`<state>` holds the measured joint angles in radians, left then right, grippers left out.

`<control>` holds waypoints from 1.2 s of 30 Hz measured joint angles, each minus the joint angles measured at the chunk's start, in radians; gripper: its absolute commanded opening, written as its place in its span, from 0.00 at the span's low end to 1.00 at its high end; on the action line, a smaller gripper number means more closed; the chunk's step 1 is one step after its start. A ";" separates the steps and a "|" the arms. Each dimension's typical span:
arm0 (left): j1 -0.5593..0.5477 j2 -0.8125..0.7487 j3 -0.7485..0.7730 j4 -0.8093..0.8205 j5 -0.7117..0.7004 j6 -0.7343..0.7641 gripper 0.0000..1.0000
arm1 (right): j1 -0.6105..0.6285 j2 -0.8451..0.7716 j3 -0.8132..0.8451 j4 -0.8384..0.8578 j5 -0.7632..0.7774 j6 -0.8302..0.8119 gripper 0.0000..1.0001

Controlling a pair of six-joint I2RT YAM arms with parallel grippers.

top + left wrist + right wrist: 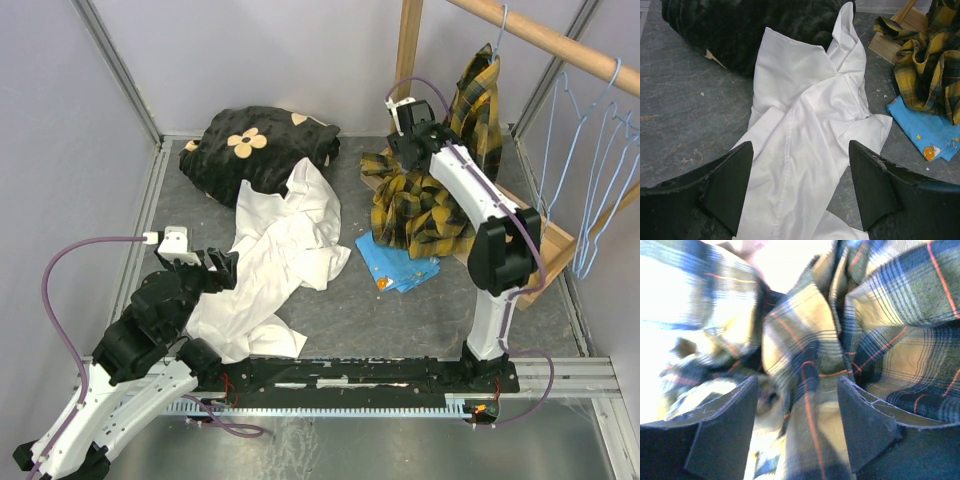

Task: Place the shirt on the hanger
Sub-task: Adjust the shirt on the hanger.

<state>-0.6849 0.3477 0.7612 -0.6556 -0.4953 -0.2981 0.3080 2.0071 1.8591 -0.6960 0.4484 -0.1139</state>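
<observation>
The yellow-and-black plaid shirt [415, 205] lies heaped on the wooden base at the back right. Part of it rises to the rail, where it hangs by a pale-blue wire hanger's hook [499, 28]. My right gripper [398, 160] is down at the left top of the heap. In the right wrist view the shirt [805, 340] fills the frame, and a fold lies between the open fingers of my right gripper [797, 380], unclamped. My left gripper [222, 268] is open and empty over the white garment [805, 125]; it shows in the left wrist view [800, 145].
Several spare pale-blue hangers [600, 150] hang on the wooden rail [545, 40] at the far right. A black cloth with cream flowers [255, 145] lies at the back, the white garment [285, 245] in the middle, and a blue cloth [400, 265] beside the wooden base [555, 245].
</observation>
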 measured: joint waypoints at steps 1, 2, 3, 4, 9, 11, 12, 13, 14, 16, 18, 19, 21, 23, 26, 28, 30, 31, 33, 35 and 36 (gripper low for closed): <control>0.000 0.000 0.000 0.000 0.000 0.000 0.83 | 0.013 -0.037 -0.027 0.018 -0.029 -0.013 0.81; 0.000 0.000 0.000 0.000 0.000 0.000 0.83 | 0.026 -0.071 -0.047 0.032 -0.057 -0.026 0.85; 0.000 0.000 -0.001 0.000 0.000 0.000 0.83 | 0.040 -0.100 -0.063 0.042 -0.086 -0.041 0.87; 0.000 0.000 -0.002 0.000 0.000 0.000 0.83 | 0.060 -0.130 -0.076 0.051 -0.119 -0.061 0.92; 0.000 0.000 -0.003 0.000 0.000 0.000 0.83 | 0.172 -0.192 -0.101 0.045 -0.204 -0.158 0.99; 0.000 0.000 -0.003 0.000 0.000 0.000 0.83 | 0.210 -0.182 -0.107 0.022 -0.204 -0.184 0.99; 0.000 0.000 -0.003 0.000 0.000 0.000 0.83 | 0.230 -0.170 -0.108 0.003 -0.202 -0.193 0.99; 0.000 0.000 -0.003 0.000 0.000 0.000 0.83 | 0.248 -0.150 -0.108 -0.013 -0.198 -0.199 0.99; 0.000 0.000 -0.003 0.000 0.000 0.000 0.83 | 0.259 -0.127 -0.108 -0.029 -0.192 -0.199 0.99; 0.000 0.000 -0.003 0.000 0.000 0.000 0.83 | 0.270 -0.075 -0.110 -0.048 -0.159 -0.187 0.99; 0.000 0.000 -0.003 0.000 0.000 0.000 0.83 | 0.278 -0.026 -0.118 -0.054 -0.108 -0.160 0.99; 0.000 0.000 -0.003 0.000 0.001 0.000 0.83 | 0.284 -0.001 -0.122 -0.055 -0.075 -0.142 0.99; 0.000 0.000 -0.003 0.000 0.000 0.000 0.83 | 0.294 0.051 -0.123 -0.053 0.000 -0.094 0.99; 0.000 0.000 -0.003 0.000 0.000 0.000 0.83 | 0.304 0.091 -0.123 -0.053 0.058 -0.044 0.99; 0.000 0.000 -0.003 0.000 0.000 0.000 0.83 | 0.314 0.129 -0.122 -0.051 0.124 0.024 0.99; 0.000 0.000 -0.003 0.000 0.000 0.000 0.83 | 0.320 0.142 -0.122 -0.047 0.161 0.065 0.99; 0.000 0.000 -0.004 0.000 0.000 0.000 0.83 | 0.323 0.148 -0.122 -0.041 0.190 0.096 0.99; 0.000 0.000 -0.004 0.000 0.000 0.000 0.83 | 0.323 0.152 -0.122 -0.037 0.204 0.110 0.99; 0.000 0.000 -0.004 0.000 0.000 0.000 0.83 | 0.323 0.166 -0.122 -0.030 0.238 0.131 0.99; 0.000 0.000 -0.004 0.000 0.000 0.000 0.83 | 0.323 0.185 -0.122 -0.025 0.274 0.143 0.99; 0.000 0.000 -0.004 0.000 0.000 0.000 0.83 | 0.323 0.200 -0.121 -0.023 0.298 0.145 0.99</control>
<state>-0.6849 0.3477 0.7574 -0.6552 -0.4950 -0.2981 0.6312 2.2074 1.7378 -0.7193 0.7467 0.0311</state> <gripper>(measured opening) 0.830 0.991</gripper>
